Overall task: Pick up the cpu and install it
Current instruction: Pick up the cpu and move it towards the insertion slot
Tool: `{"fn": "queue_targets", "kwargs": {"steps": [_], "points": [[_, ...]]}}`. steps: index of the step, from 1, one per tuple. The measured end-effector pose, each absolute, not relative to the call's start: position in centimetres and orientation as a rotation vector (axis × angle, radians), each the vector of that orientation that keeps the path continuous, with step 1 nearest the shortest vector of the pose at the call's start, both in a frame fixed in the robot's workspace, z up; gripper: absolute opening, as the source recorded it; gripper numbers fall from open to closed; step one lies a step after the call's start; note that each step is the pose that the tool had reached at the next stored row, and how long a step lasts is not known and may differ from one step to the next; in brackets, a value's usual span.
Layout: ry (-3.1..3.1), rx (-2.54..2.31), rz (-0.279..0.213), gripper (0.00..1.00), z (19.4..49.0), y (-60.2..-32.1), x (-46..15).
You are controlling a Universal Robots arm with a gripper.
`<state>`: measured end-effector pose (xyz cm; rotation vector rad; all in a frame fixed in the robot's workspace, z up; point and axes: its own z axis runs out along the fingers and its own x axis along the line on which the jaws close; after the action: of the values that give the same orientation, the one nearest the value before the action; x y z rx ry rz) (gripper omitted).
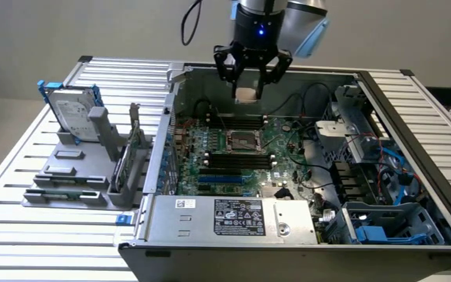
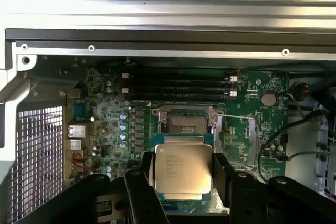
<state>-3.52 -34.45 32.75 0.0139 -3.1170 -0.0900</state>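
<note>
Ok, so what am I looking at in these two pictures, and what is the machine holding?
It is one robot arm ending in a black claw. One picture comes from a camera off the arm, the other from its wrist. On the slatted metal table stands an open grey computer case showing its green circuit board. On the exterior view's left, a grey rack holds a labelled silver hard drive with a blue bracket. The claw grips a small flat square silver-grey cpu above the board's metal-framed socket.
</note>
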Motion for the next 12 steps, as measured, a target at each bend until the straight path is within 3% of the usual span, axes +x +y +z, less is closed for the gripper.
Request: {"fn": "queue_targets", "kwargs": {"steps": [12], "points": [[-3.117,0.004,-0.090,0.55,30.6,-34.5,-3.1]]}}
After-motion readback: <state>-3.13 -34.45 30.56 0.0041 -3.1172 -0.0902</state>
